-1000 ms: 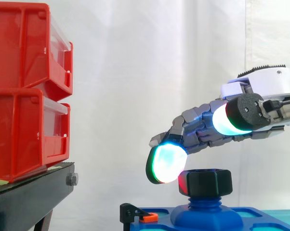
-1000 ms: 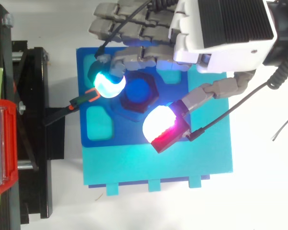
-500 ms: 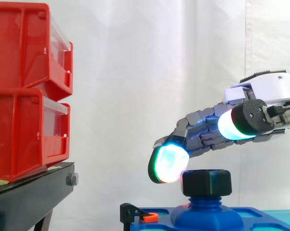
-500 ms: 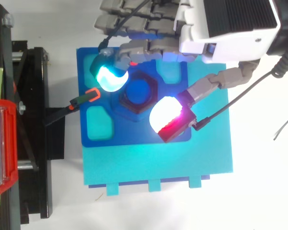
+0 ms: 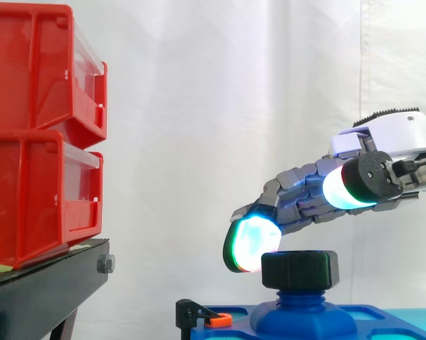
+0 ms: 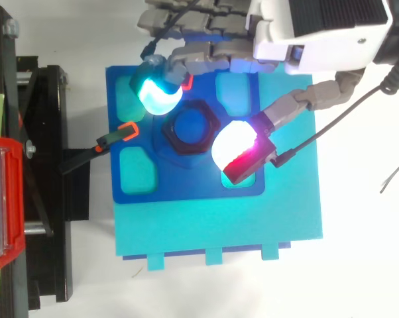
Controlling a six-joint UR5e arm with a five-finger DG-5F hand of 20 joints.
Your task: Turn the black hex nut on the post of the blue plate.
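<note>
The black hex nut [image 6: 191, 129] sits on the blue post [image 5: 303, 312] at the middle of the blue plate [image 6: 186, 189]. My hand [image 6: 319, 26] reaches over the plate from the far right. One cyan-glowing fingertip [image 6: 160, 96] rests against the nut's far-left side. It hangs level with the nut [image 5: 299, 269] in the side view. The thumb's white and red pad [image 6: 236, 146] hovers over the nut's near-right side. In the side view this pad [image 5: 351, 188] is well above the nut. Nothing is pinched between them.
The blue plate lies on a cyan base [image 6: 219, 225]. A black clip with an orange tip [image 6: 116, 136] holds the plate's left edge. Stacked red bins [image 5: 36, 134] stand on a black stand [image 5: 43, 290] to the left.
The hand has drawn back toward the plate's far edge. The thumb pad has swung closer to the nut's right side, and the glowing fingertip has slid along the nut's far-left side.
</note>
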